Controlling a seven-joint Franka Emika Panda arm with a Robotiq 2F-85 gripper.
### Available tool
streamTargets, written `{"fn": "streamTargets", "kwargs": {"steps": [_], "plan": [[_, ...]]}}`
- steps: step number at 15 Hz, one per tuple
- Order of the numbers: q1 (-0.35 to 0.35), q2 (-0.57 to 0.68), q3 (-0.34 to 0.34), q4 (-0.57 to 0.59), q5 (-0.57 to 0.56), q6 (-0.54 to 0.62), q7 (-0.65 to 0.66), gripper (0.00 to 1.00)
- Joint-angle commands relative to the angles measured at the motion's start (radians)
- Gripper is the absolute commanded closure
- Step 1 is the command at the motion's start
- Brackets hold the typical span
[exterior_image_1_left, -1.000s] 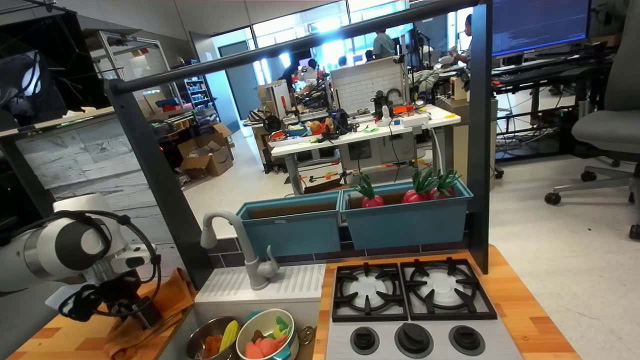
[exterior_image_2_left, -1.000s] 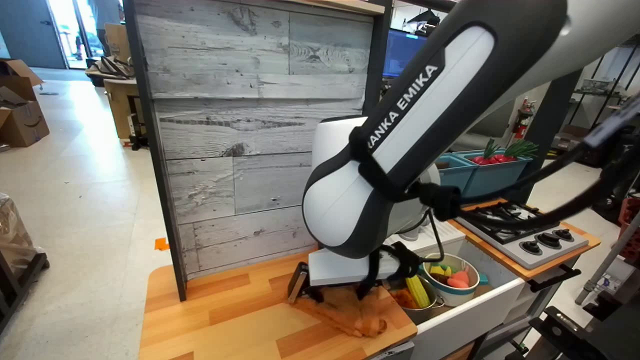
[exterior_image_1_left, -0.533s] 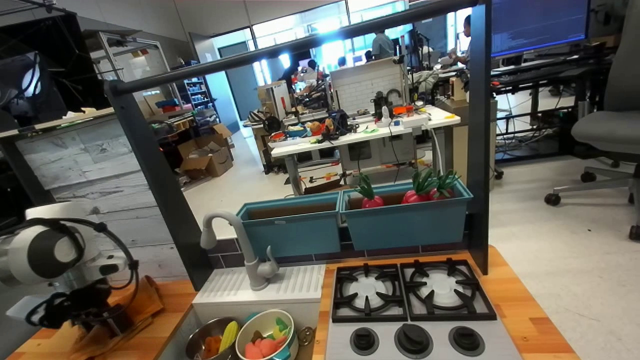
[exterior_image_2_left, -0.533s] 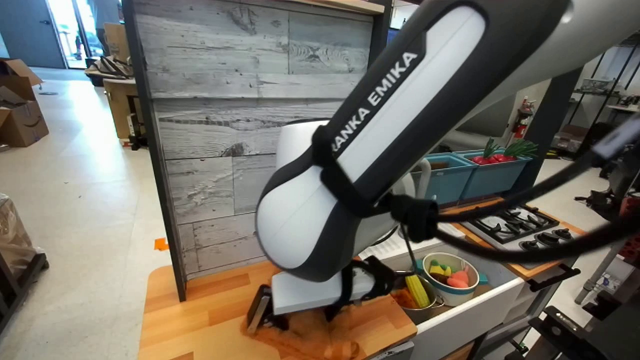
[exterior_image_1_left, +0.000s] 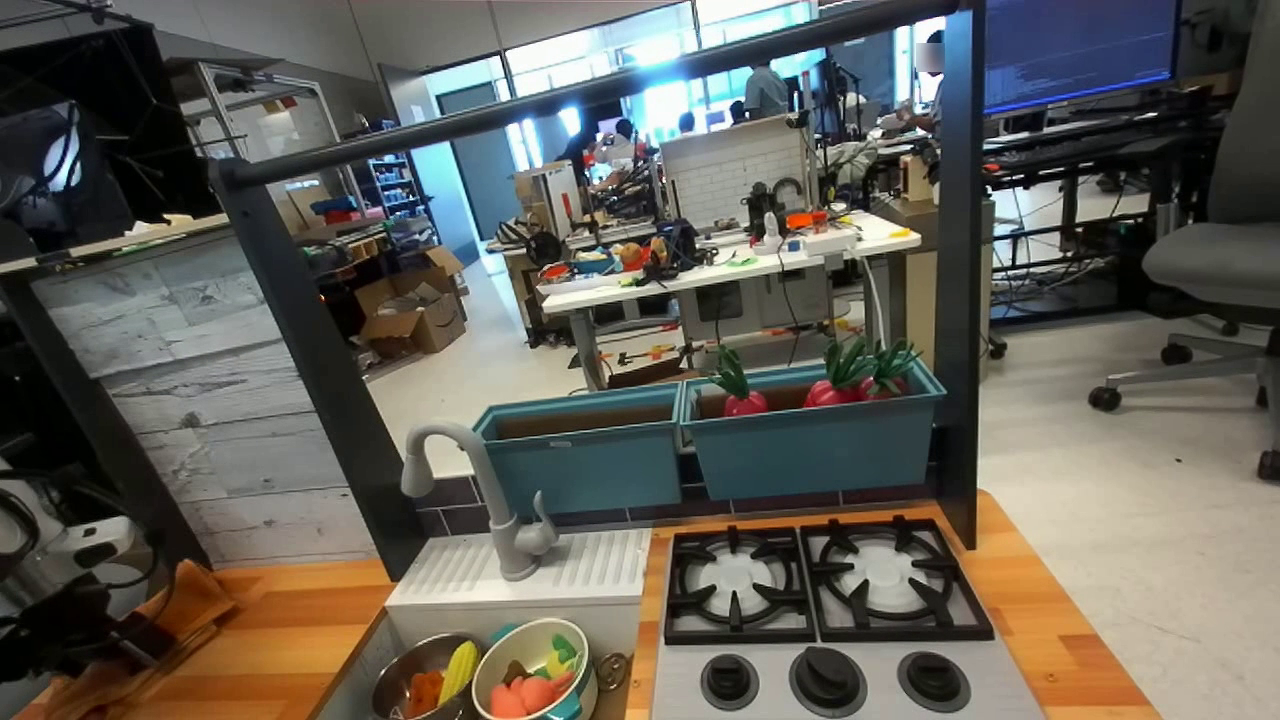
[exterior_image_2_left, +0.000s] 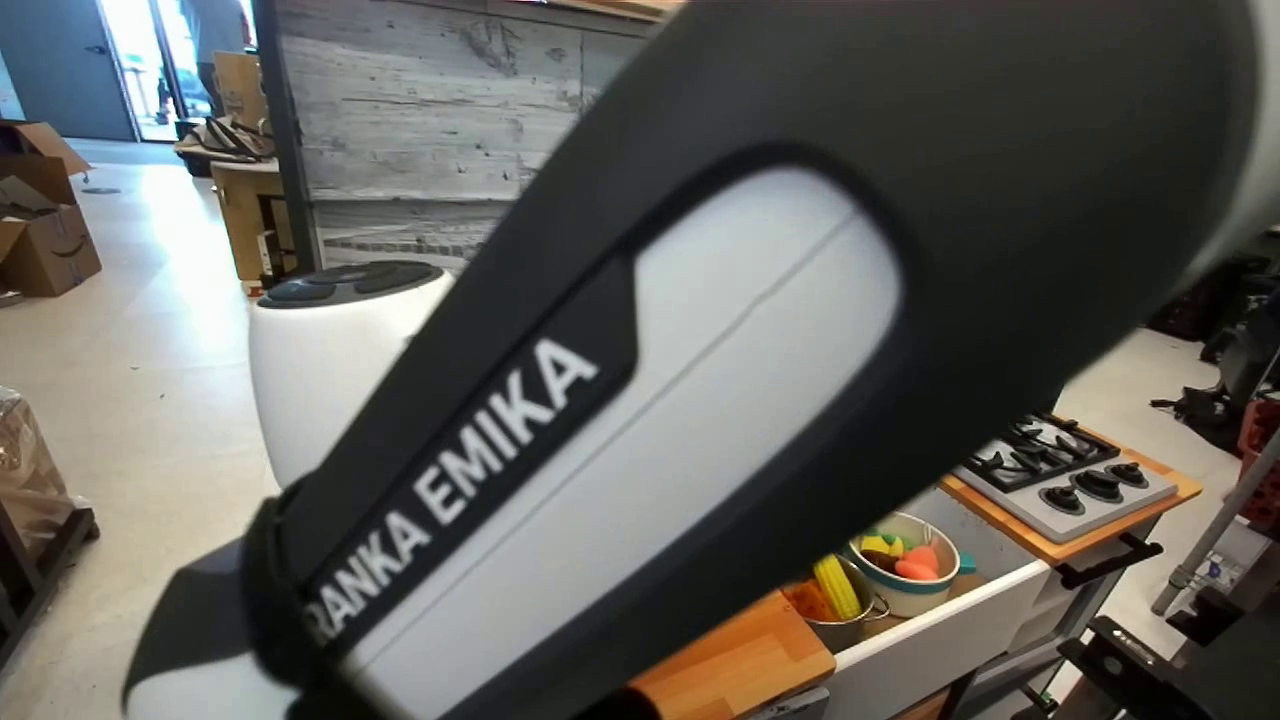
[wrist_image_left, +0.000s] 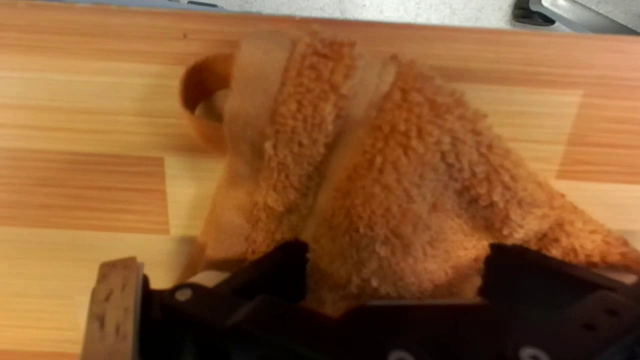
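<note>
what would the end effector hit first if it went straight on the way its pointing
Most likely the fuzzy orange towel on the wooden countertop, just beyond the open end effector; depth is unclear in the wrist view, so they may already touch.

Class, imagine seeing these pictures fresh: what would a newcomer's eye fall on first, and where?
The black-and-white robot arm cuts diagonally across an exterior view, hiding much of the scene. In the wrist view, a shaggy orange cloth lies on the wooden counter, with the open pincer right at it. Beyond the stove in an exterior view, red vegetables with green tops brighten a teal planter.
</note>
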Motion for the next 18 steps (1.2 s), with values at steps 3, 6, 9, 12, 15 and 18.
{"fn": "streamTargets", "kwargs": {"steps": [3, 6, 9, 12, 15, 18], "plan": [[-0.056, 0.003, -0.055, -0.085, 0.014, -0.045, 0.046, 0.0], [-0.075, -0.069, -0.106, -0.21, 0.024, -0.019, 0.108, 0.0], [-0.09, -0.117, -0.161, -0.325, 0.023, -0.027, 0.156, 0.0], [-0.128, -0.103, -0.108, -0.317, -0.007, -0.033, 0.123, 0.0], [-0.12, -0.07, -0.047, -0.243, -0.028, -0.001, 0.066, 0.0], [-0.071, -0.038, -0.002, -0.155, -0.038, 0.012, 0.063, 0.0]]}}
